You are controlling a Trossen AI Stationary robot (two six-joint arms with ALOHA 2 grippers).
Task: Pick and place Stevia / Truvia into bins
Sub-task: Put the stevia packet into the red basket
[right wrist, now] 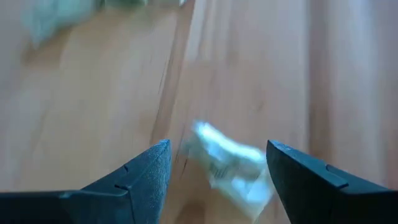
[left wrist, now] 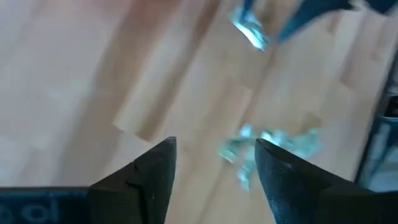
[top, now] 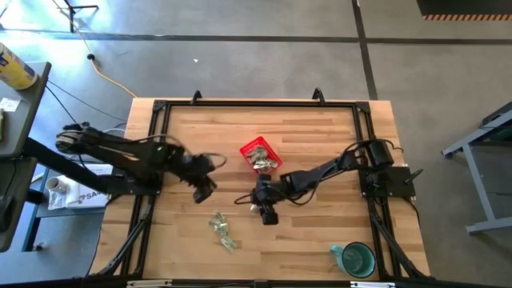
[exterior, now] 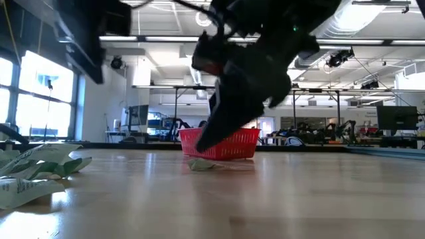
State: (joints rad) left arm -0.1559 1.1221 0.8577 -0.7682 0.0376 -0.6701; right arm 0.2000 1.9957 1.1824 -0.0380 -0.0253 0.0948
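**Both hands spread over the worktop, packets loose and in the basket**

A grey workshop floor surrounds the wooden worktop (top: 320, 136), which is bounded by a black frame along its far, left and right edges. Much of the wood lies bare: the whole far strip, the far-right area and the near-left corner are open.

The red basket (top: 260, 154) sits near the centre of the worktop, well clear of every edge, with several Stevia packets (top: 263, 162) lying inside it. A loose cluster of packets (top: 223, 230) lies toward the near edge, left of centre, with free wood all around it. One single packet (right wrist: 229, 163) lies on the worktop just in front of the basket, on its near side.

The right hand (top: 266, 210) reaches in from the right side to a spot just near of the basket; its fingers are spread, and the single packet shows between them, not pinched. The left hand (top: 203, 190) comes in from the left edge, sitting left of the basket and far of the loose cluster, fingers also spread and holding nothing.

A teal mug (top: 357, 259) stands close to the near-right corner, well apart from both hands.
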